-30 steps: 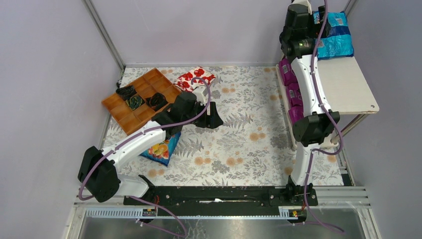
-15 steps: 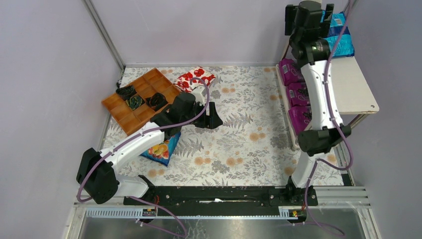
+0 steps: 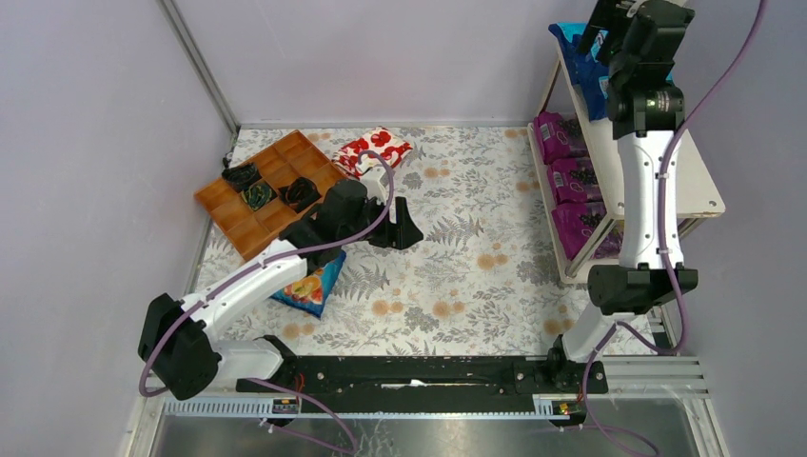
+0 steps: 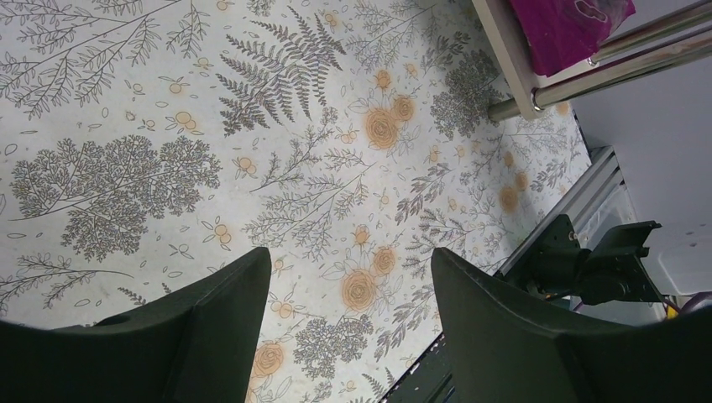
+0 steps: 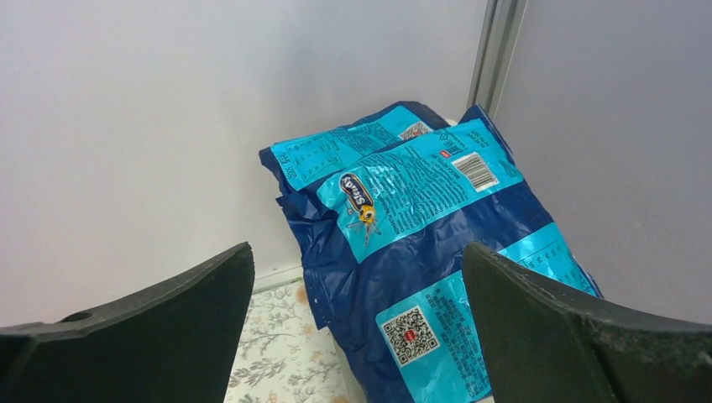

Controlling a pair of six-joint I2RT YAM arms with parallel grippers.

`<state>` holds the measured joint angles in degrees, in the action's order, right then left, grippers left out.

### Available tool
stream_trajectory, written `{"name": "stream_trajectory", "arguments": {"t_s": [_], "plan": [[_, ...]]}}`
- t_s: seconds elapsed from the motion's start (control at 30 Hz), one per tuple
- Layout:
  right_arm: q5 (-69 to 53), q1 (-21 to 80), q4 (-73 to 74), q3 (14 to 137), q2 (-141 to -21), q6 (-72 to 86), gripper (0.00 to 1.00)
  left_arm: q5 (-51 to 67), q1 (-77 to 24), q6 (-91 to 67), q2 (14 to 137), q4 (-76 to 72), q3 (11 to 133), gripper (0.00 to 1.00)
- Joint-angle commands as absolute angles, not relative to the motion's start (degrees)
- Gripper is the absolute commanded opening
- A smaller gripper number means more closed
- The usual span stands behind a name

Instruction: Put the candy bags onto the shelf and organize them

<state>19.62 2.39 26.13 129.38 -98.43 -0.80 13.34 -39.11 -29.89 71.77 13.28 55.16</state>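
The shelf (image 3: 671, 162) stands at the right edge. Blue candy bags (image 3: 582, 67) lie stacked at the far end of its top board; they fill the right wrist view (image 5: 420, 227). Three purple candy bags (image 3: 571, 181) lie in a row on the lower board. One more blue bag (image 3: 309, 286) lies on the table under my left arm. My right gripper (image 3: 609, 24) hangs open and empty above the stacked blue bags (image 5: 358, 260). My left gripper (image 3: 404, 228) is open and empty over the flowered cloth (image 4: 348, 260).
A brown wooden tray (image 3: 266, 190) with small dark wrapped pieces sits at the far left. A red-and-white flower packet (image 3: 374, 149) lies beside it. A shelf leg (image 4: 588, 75) and a purple bag (image 4: 571, 25) show in the left wrist view.
My right arm has lifted and swung right, over the blue bags on the top board, uncovering the purple bags. My left arm has hardly moved.
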Motion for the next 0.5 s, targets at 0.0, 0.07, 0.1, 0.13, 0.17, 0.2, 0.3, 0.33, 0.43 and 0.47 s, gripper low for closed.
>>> {"name": "stream_trajectory", "arguments": {"t_s": [0.0,0.07,0.1,0.13,0.17,0.2,0.3,0.33,0.43,0.47], "plan": [[9.6,-3.2,25.9,130.7,-99.2,8.1,1.00,12.7,-39.2,-28.4,69.4,11.9,55.1,0.75],[6.6,-5.5,25.3,129.2,-99.1,10.7,1.00,12.4,-39.3,-28.1,69.1,12.3,55.1,0.75],[5.8,-6.3,24.8,128.4,-99.0,11.3,1.00,12.3,-39.3,-28.1,68.9,12.3,55.0,0.75],[5.7,-6.8,24.5,127.4,-98.9,11.7,1.00,12.3,-39.3,-28.1,68.8,12.3,54.9,0.75],[5.9,-7.2,24.4,126.4,-98.7,11.8,1.00,12.3,-39.3,-28.2,68.7,12.3,54.7,0.75],[6.1,-7.6,24.3,125.6,-98.5,11.9,1.00,12.4,-39.3,-28.3,68.6,12.2,54.5,0.75],[4.8,-8.8,23.4,121.9,-97.2,13.3,1.00,12.7,-39.3,-28.4,68.6,12.0,54.3,0.75],[4.0,-9.1,22.7,120.3,-96.6,13.6,1.00,12.8,-39.3,-28.5,68.6,11.8,54.3,0.75],[2.5,-9.7,21.8,116.6,-95.1,14.5,0.99,13.1,-39.3,-28.7,68.6,11.6,54.1,0.75],[2.3,-9.9,21.7,115.6,-94.6,14.8,0.99,13.1,-39.4,-28.7,68.5,11.6,54.1,0.75]]}}
